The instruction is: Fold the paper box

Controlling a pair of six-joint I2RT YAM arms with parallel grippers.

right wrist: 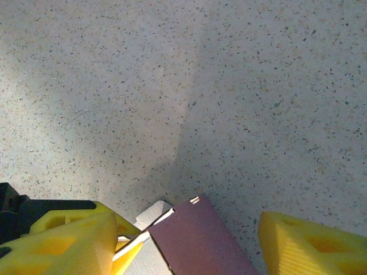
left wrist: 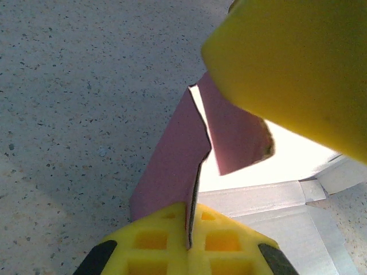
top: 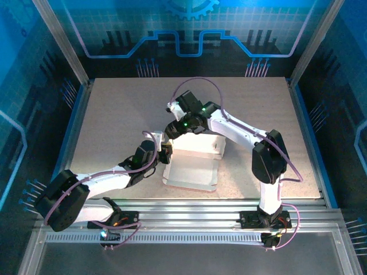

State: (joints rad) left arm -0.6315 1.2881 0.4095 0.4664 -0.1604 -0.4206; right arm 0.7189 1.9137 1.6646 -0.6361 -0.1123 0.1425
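Observation:
The paper box (top: 192,172) lies at mid-table as a shallow tray, whitish inside and pink outside. My left gripper (top: 166,153) is at its left wall. In the left wrist view that gripper (left wrist: 192,220) is shut on the thin upright edge of the pink wall (left wrist: 166,166). A pink flap (left wrist: 235,132) folds inward beyond it, under a yellow finger (left wrist: 298,69) of the right gripper. My right gripper (top: 174,130) hovers over the box's far-left corner. Seen from the right wrist, it (right wrist: 186,249) is open and straddles the pink flap (right wrist: 200,240); its right finger (right wrist: 309,246) is apart from the flap.
The speckled tabletop (top: 252,114) stretches bare behind and to the right of the box. A metal rail (top: 189,209) runs along the near edge, close to the box's front. Blue panel walls (top: 189,34) enclose the table on three sides.

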